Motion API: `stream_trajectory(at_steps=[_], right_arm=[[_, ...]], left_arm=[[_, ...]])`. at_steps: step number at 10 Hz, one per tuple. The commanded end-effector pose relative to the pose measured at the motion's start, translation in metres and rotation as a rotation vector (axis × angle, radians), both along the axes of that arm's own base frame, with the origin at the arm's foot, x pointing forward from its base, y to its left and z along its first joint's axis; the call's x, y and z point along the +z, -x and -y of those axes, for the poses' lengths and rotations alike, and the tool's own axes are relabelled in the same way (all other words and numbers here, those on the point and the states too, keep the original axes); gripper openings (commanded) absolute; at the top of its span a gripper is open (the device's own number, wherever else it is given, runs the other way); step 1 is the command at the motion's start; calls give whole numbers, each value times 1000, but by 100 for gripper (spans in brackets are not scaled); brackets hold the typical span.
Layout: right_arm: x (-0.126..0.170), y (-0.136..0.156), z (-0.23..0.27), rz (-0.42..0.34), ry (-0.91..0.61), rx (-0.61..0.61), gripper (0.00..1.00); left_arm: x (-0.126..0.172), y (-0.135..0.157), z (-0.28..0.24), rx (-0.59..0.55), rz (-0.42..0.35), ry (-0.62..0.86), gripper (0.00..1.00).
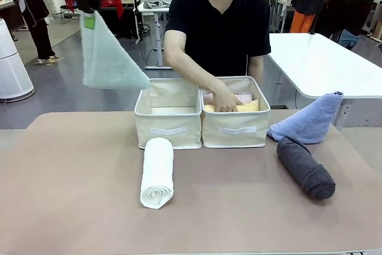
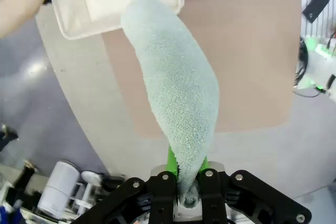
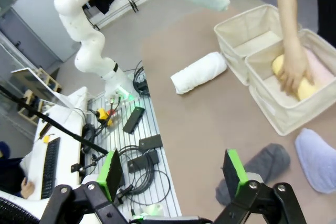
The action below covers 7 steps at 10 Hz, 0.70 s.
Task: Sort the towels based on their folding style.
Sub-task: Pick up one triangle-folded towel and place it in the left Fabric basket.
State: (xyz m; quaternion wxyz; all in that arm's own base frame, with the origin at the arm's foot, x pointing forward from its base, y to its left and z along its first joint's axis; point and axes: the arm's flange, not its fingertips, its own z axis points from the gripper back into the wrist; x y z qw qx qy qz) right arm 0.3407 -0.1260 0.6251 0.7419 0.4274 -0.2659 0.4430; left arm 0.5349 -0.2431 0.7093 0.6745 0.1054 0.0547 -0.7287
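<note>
Overhead, above the tabletop's far edge, the left gripper (image 2: 188,192) is clamped on the tip of a pale mint cone-folded terry towel (image 1: 110,58). The towel hangs beside two cream fabric baskets (image 1: 168,129). The right gripper (image 3: 173,174), fingers wide apart, hovers off to the side, clear of a dark grey rolled towel (image 1: 305,168) near the right edge. A person's hand (image 1: 225,101) seemingly presses a yellow rolled towel (image 1: 250,106) inside one basket.

The tan counter (image 1: 77,207) carries two cream baskets, left basket (image 1: 168,131) touching right basket (image 1: 236,131). The white rolled towel (image 1: 157,172) lies just before the left one. The dark grey roll (image 1: 305,168) lies far right, with the periwinkle cone (image 1: 310,120) just behind it.
</note>
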Motion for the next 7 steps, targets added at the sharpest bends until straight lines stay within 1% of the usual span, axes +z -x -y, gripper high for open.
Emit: stream_trajectory(at_steps=[1, 2, 4, 7], right_arm=[[-1, -1, 0, 18, -36, 9, 100], [-1, -1, 0, 18, -36, 9, 100], [-1, -1, 0, 18, -36, 9, 100], [-1, -1, 0, 18, -36, 9, 100]], left_arm=[[30, -41, 36, -107, 16, 1, 15], [25, -45, 45, -139, -6, 32, 15], [15, -41, 55, -181, 22, 109, 15], [-12, -39, 64, -234, 18, 191, 15]])
